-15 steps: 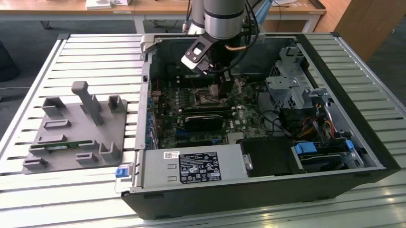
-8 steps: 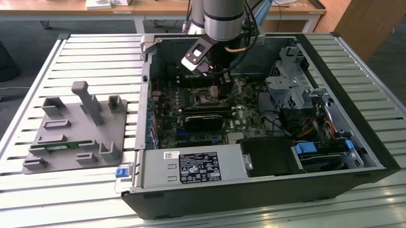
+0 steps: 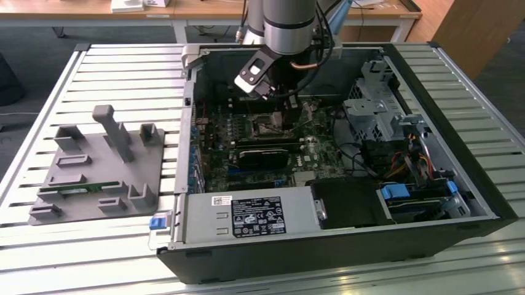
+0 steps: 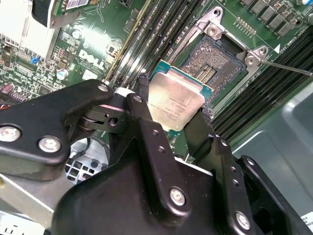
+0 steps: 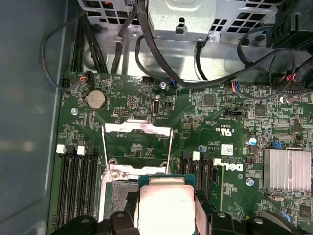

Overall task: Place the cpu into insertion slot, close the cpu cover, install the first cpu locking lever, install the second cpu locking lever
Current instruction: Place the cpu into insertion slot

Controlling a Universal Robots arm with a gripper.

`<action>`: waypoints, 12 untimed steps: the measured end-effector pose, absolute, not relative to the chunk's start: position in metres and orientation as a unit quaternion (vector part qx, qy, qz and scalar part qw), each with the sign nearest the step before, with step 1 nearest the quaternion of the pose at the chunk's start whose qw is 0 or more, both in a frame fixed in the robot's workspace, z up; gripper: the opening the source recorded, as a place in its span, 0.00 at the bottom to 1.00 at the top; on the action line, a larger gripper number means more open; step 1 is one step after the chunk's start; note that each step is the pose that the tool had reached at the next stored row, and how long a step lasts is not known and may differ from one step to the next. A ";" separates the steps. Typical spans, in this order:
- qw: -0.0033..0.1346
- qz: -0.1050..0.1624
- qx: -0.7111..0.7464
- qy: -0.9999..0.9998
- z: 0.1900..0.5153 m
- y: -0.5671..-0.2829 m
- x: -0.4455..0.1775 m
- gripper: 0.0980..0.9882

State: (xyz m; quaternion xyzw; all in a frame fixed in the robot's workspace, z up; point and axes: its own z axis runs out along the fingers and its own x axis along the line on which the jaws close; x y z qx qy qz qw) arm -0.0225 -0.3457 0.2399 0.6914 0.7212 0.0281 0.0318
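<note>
Risk: cpu (image 4: 176, 98) landing skewed on the rim of the insertion slot (image 4: 215, 61) if released off-square; bent contact pins likely.
Pose: arm (image 3: 287, 21) reaching down into open computer case (image 3: 311, 258), wrist over green motherboard (image 5: 195, 122).
Grip: claw (image 4: 172, 106) clamped on cpu's opposite edges.
Position: cpu held off the board, close by the insertion slot, not seated.
Lid: cpu cover (image 5: 137, 128) swung open, socket exposed.

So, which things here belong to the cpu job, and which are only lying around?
Job: cpu, held by the gripper; slot, empty; cover, open.
Lying around: grey fixture, power supply, heatsink, coin cell.
</note>
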 end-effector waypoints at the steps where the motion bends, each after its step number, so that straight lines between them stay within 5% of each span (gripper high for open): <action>1: 0.032 0.028 0.691 0.721 0.240 -0.346 -0.022 0.49; 12: 0.032 0.028 0.695 0.718 0.238 -0.335 -0.025 0.49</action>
